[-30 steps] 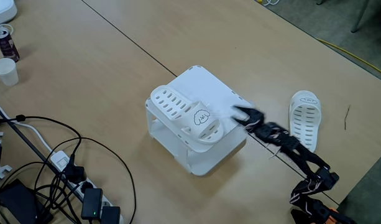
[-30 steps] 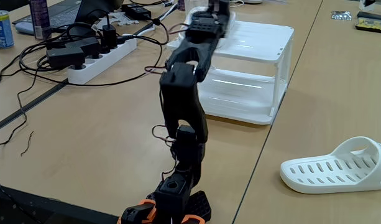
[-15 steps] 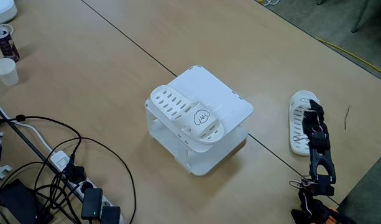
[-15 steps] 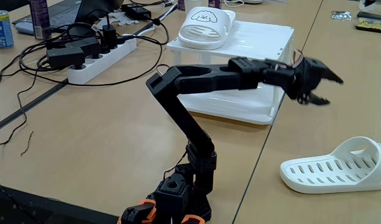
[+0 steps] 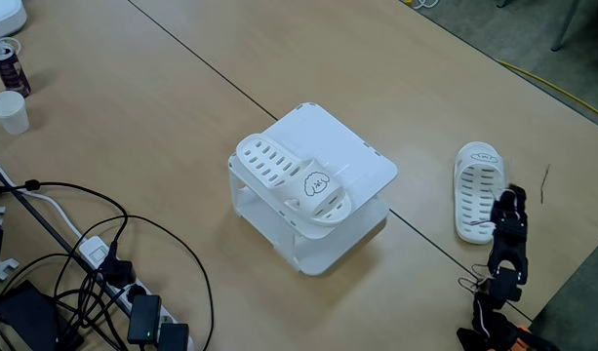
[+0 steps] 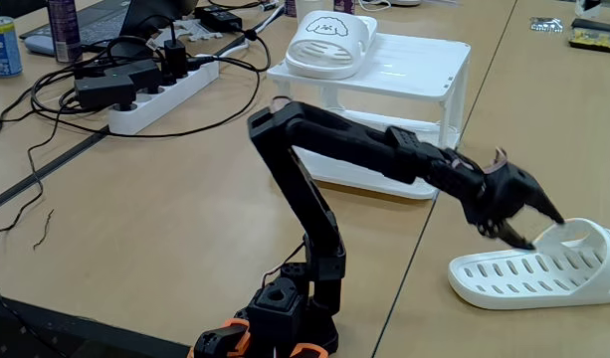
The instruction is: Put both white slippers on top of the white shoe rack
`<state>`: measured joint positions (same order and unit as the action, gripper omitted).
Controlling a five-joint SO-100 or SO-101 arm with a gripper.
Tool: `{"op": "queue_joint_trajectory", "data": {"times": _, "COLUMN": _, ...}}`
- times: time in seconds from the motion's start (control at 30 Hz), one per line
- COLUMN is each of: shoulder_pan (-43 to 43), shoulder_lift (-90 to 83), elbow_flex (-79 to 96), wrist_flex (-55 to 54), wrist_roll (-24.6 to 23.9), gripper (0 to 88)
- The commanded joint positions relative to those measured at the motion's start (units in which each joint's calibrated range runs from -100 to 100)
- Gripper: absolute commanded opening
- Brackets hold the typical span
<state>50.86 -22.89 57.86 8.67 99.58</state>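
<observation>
One white slipper [image 5: 289, 175] lies on the left part of the white shoe rack's [image 5: 352, 156] flat top; in the side fixed view this slipper [image 6: 327, 42] rests at the rack's [image 6: 414, 70] far left corner. The other white slipper [image 5: 474, 180] lies on the table to the right of the rack. My black gripper [image 6: 543, 231] is stretched low over the table, open, with its jaws at the strap end of that slipper [image 6: 533, 273] and nothing clamped. From above, the gripper [image 5: 508, 200] sits at the slipper's right edge.
A power strip [image 6: 155, 99] and tangled black cables [image 5: 84, 263] fill the table's left side. A paper cup [image 5: 8, 110] and a can [image 5: 8, 66] stand far left. The table edge runs close behind the arm's base [image 5: 494, 327].
The arm swung away from the rack top, where it left the first slipper, then dropped low to the second slipper on the table.
</observation>
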Motion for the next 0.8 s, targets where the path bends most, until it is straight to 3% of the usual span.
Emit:
{"op": "queue_joint_trajectory", "data": {"times": 0.0, "shoulder_pan": 0.87, "shoulder_lift": 6.94, "elbow_flex": -3.33, "wrist_flex": -3.58, "wrist_roll": 0.42, "gripper": 19.2}}
{"op": "queue_joint_trajectory", "data": {"times": 0.33, "shoulder_pan": 1.77, "shoulder_lift": 20.74, "elbow_flex": -10.55, "wrist_flex": -5.56, "wrist_roll": 0.42, "gripper": 19.1}}
{"op": "queue_joint_trajectory", "data": {"times": 0.77, "shoulder_pan": 3.0, "shoulder_lift": 24.95, "elbow_flex": -12.35, "wrist_flex": -7.81, "wrist_roll": 0.42, "gripper": 19.1}}
